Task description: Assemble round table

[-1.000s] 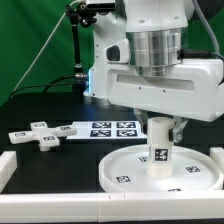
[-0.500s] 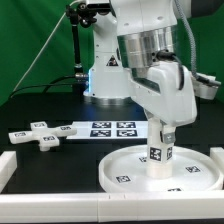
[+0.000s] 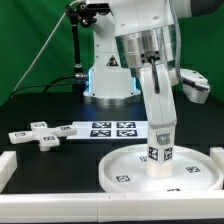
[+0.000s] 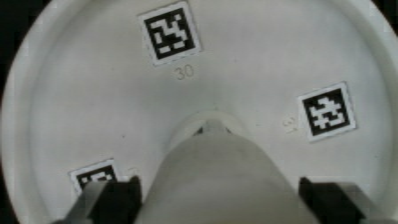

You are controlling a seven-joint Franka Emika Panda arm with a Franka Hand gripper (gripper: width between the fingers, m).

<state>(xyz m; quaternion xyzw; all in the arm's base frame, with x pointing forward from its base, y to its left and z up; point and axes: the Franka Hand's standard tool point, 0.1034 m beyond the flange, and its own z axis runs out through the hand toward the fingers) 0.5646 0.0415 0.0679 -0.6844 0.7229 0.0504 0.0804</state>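
The short cylinder leg stands upright on the central hub of the round disc, directly under the gripper; the arm reaches down to it from above, tilted slightly toward the exterior view's left at its upper end. The gripper is opening around the upper part of the leg, its jaws spreading wider than the leg. In the wrist view the leg stands in the gap in the gripper, and the dark fingers sit just beside it on either side, letting it go. The leg's lower part, with its small tags, shows below the fingers in the exterior view; whether the leg is fully seated in the hub cannot be told.

The disc lies flat on the black table, rim up, with square tags on its inner face. The cross-shaped foot lies well apart from it, toward the exterior view's left; the marker board lies between the two, just beside the foot.
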